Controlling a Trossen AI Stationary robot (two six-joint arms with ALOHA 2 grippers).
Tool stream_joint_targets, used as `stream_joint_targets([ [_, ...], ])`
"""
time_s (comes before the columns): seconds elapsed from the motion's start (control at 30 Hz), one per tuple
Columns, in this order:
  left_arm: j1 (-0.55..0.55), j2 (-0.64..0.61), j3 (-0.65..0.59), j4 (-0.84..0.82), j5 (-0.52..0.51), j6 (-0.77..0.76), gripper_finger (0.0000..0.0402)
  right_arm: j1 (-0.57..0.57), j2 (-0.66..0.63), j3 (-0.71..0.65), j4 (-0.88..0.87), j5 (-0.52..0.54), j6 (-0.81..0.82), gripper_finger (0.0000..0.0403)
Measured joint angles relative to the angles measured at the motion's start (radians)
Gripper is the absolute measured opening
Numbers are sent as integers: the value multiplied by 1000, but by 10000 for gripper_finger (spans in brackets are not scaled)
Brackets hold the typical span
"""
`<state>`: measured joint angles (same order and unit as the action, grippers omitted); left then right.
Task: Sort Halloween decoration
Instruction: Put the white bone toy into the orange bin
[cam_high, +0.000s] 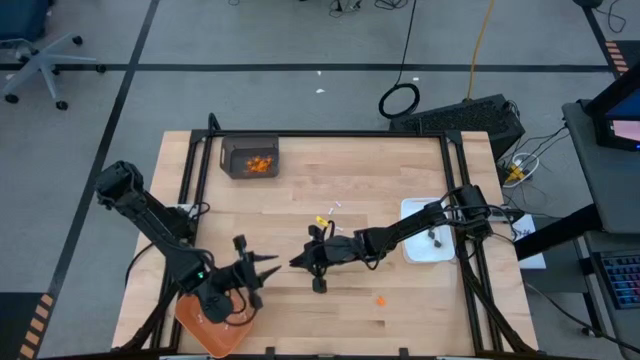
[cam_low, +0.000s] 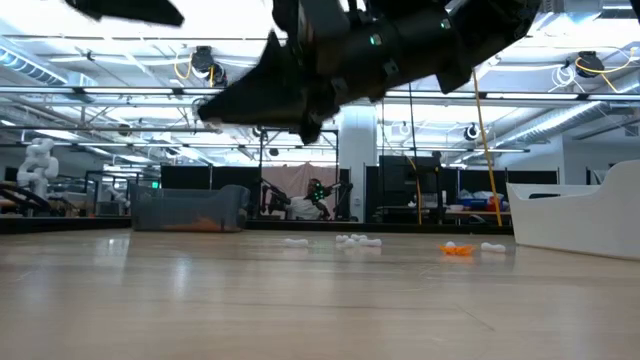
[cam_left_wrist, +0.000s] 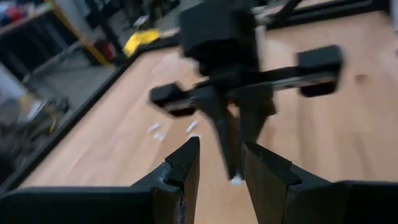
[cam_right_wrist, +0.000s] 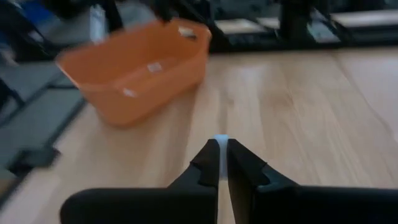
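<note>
Only the right wrist view is showing the right gripper (cam_right_wrist: 219, 160) pinching a white stick (cam_right_wrist: 220, 142); the orange tray (cam_right_wrist: 140, 62) is sitting at its eleven o'clock, while the left gripper (cam_left_wrist: 221, 163) is only part open.

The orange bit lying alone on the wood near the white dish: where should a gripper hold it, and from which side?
The orange bit lies low on bare wood, nothing touching it. Probably come straight down from above and pinch across its middle; its exact shape is too small to tell.

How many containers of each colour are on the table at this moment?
Orange tray: 1
Dark grey bin: 1
White dish: 1
Total: 3
</note>
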<state>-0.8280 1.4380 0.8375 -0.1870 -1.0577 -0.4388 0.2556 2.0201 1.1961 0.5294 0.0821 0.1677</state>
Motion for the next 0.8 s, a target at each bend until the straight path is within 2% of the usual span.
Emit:
stream_joint_targets([
  [0.2, -67, 0, 0, 48, -74, 154, 121, 2, -2, 1, 104, -39, 29, 0],
  [0.33, -104, 0, 0, 64, -74, 279, 127, 1, -2, 1, 162, -62, 30, 0],
  [0.5, -127, 26, 0, 149, -49, 456, 191, 3, -2, 1, 263, -122, 51, 0],
  [0.67, -121, 110, 0, 290, -135, 721, 259, 3, -2, 2, 358, -159, 89, 0],
  [0.8, -117, 184, 0, 472, -268, 970, 269, 4, -2, 2, 388, -190, 125, 0],
])
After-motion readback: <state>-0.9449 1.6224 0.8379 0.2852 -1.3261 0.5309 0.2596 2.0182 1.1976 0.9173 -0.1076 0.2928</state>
